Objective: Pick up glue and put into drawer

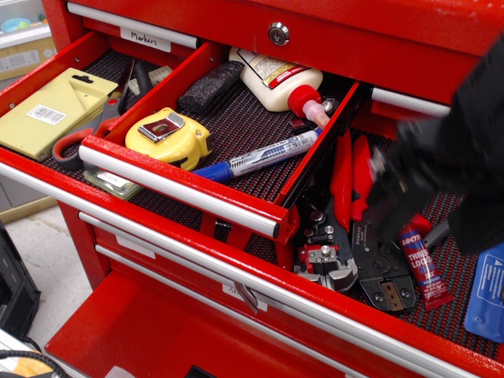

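The glue (421,266), a slim red tube with Loctite lettering and a blue band, lies on the black mesh of the wide lower drawer at the right, next to the crimping pliers (370,260). My gripper (400,206) is a blurred black mass at the right edge, just above the tube's nozzle end, which it covers. Its jaws cannot be made out. The narrow red drawer (311,161) with the silver bar handle (177,191) stands open left of the glue.
The narrow drawer holds a yellow tape measure (169,135), a blue marker (256,160), a white bottle with a red cap (276,83) and a black block (209,87). The "Markers" drawer (55,110) is shut at the upper left. Red pliers (346,177) and a blue packet (486,291) lie near the glue.
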